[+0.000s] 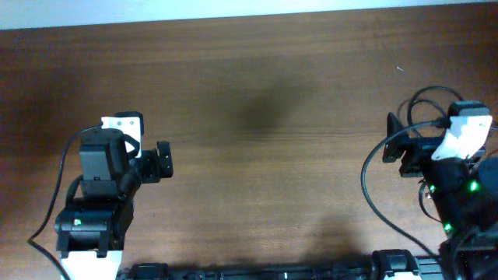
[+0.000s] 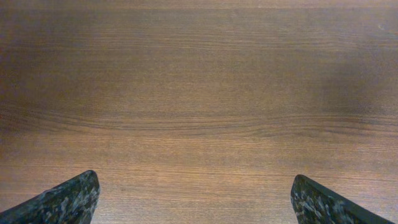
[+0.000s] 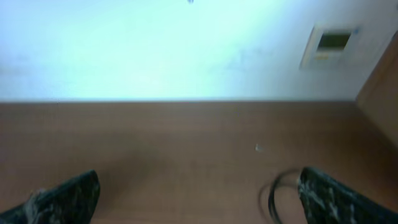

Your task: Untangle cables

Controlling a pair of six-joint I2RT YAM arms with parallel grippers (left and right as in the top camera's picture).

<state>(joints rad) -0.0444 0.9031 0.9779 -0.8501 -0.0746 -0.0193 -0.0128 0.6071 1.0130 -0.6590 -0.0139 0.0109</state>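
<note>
I cannot tell whether a loose bundle of cables lies on the wooden table [image 1: 264, 93]. Thin black loops [image 1: 424, 105] curl beside the right arm; whether they run into the arm or lie loose on the table I cannot tell. In the right wrist view a thin black loop [image 3: 272, 194] lies on the wood just inside the right finger; I cannot tell whether it is a task cable. My left gripper [image 1: 162, 161] is open and empty, its fingers wide apart over bare wood [image 2: 194, 177]. My right gripper [image 1: 394, 144] is open and empty too [image 3: 199, 174].
The left arm's base [image 1: 89, 222] stands at the front left and the right arm's base [image 1: 467, 194] at the front right. A pale wall with a small white panel [image 3: 329, 45] rises beyond the table's far edge.
</note>
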